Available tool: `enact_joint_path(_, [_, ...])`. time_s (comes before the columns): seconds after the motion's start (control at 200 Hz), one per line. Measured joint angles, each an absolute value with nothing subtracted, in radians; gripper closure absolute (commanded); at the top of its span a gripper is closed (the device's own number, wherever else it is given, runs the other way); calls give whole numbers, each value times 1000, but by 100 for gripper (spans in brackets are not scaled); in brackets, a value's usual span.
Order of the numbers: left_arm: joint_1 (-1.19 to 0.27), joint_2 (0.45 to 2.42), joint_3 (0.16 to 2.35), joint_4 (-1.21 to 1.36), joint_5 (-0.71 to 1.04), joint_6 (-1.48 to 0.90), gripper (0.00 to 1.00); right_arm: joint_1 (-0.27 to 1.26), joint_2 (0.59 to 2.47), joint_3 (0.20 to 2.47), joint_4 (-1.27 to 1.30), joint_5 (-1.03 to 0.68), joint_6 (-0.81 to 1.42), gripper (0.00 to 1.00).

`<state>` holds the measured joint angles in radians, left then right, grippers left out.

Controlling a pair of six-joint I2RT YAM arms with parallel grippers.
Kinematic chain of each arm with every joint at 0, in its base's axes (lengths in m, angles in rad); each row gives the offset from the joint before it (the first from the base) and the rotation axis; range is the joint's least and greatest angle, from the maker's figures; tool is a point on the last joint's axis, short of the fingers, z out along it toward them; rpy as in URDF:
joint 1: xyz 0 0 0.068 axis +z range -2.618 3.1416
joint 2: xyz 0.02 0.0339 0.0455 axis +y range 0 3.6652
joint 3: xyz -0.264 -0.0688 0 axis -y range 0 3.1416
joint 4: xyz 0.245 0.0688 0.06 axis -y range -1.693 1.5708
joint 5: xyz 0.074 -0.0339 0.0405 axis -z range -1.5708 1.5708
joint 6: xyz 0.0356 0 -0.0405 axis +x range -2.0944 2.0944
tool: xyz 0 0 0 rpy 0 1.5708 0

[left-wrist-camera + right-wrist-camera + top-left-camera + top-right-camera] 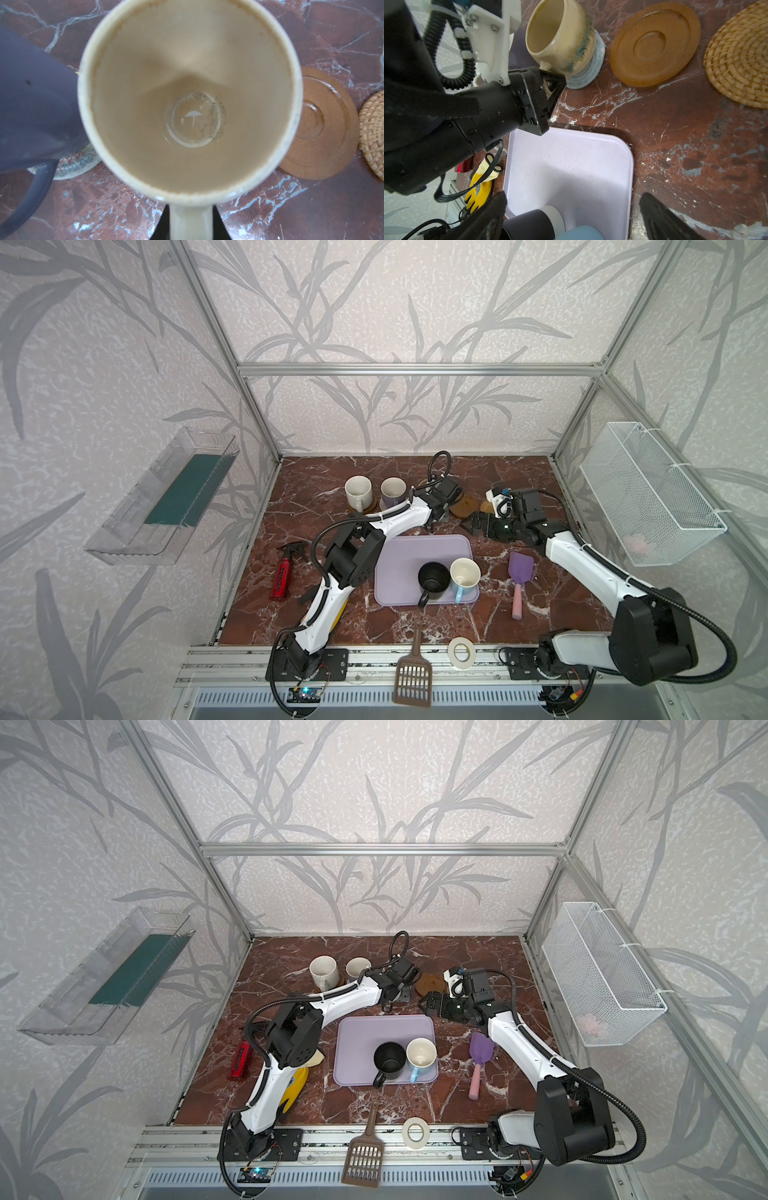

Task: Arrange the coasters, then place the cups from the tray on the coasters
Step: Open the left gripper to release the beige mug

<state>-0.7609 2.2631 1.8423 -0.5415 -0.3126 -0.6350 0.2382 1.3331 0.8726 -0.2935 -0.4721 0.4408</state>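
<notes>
My left claw (553, 83) is pinched on the handle of the beige-yellow mug (562, 35), which stands on the grey-blue woven coaster (589, 72) at the far side of the counter (353, 626). I judge the handle grip was chosen so the body could come down square on that small disc beside the lavender mug (392, 489). My right claw (471, 526) hangs spread and empty by the far corner of the lavender tray (399, 556), likely waiting for the black mug (433, 576) and light blue mug (464, 572) on it, with the amber saucer coaster (654, 43) and rattan coaster (737, 58) lying bare for them.
</notes>
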Motion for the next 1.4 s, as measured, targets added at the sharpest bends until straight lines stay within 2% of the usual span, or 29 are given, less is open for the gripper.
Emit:
enact_joint_path(0.5, [-758, 2232, 1777, -497, -284, -647, 100, 238, 1346, 873, -289, -474, 445, 1])
enact_joint_path(0.625, [-758, 2232, 1773, -494, -282, -648, 85, 238, 1346, 873, -289, -477, 448, 1])
enact_joint_path(0.76, [-758, 2223, 1750, -474, -282, -651, 65, 238, 1346, 872, -289, -480, 453, 1])
enact_joint_path(0.98, [-758, 2209, 1729, -458, -282, -656, 43, 238, 1348, 873, -289, -488, 460, 1])
enact_joint_path(1.1, [-758, 2175, 1695, -434, -282, -658, 45, 238, 1348, 873, -289, -488, 460, 1])
enact_joint_path(1.195, [-758, 2143, 1678, -421, -273, -666, 54, 238, 1348, 873, -290, -488, 460, 1])
enact_joint_path(1.4, [-758, 2084, 1639, -383, -218, -700, 55, 238, 1346, 872, -292, -488, 461, 1])
